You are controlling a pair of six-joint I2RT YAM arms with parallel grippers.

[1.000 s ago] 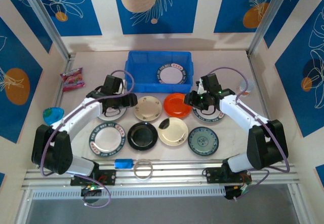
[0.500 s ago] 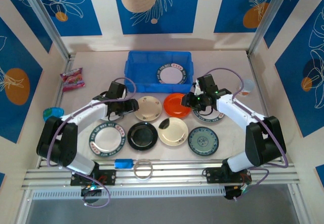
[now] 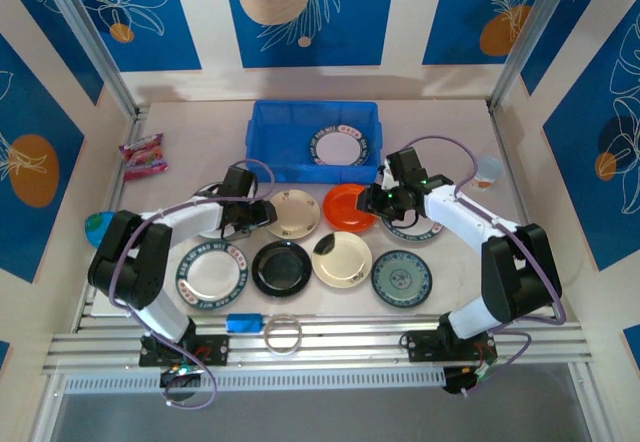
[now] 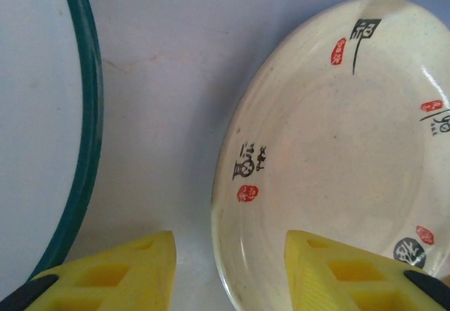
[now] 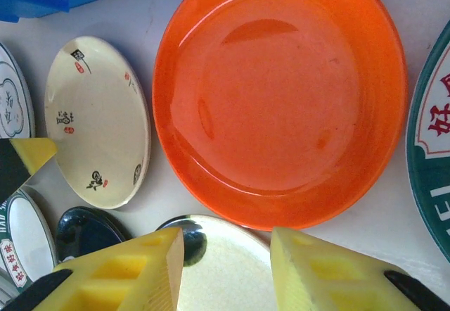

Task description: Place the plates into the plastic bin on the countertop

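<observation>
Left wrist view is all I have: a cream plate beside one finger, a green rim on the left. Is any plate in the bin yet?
Observer: Yes, one white plate with a red-and-dark rim lies in the right half of the blue bin.
Operator: And the right pincer?
Observer: The right pincer is at the rim of the orange plate, jaws open, nothing held.

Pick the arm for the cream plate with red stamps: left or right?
Left. The left gripper straddles the rim of the cream plate, jaws open; the right gripper hangs at the orange plate.
</observation>
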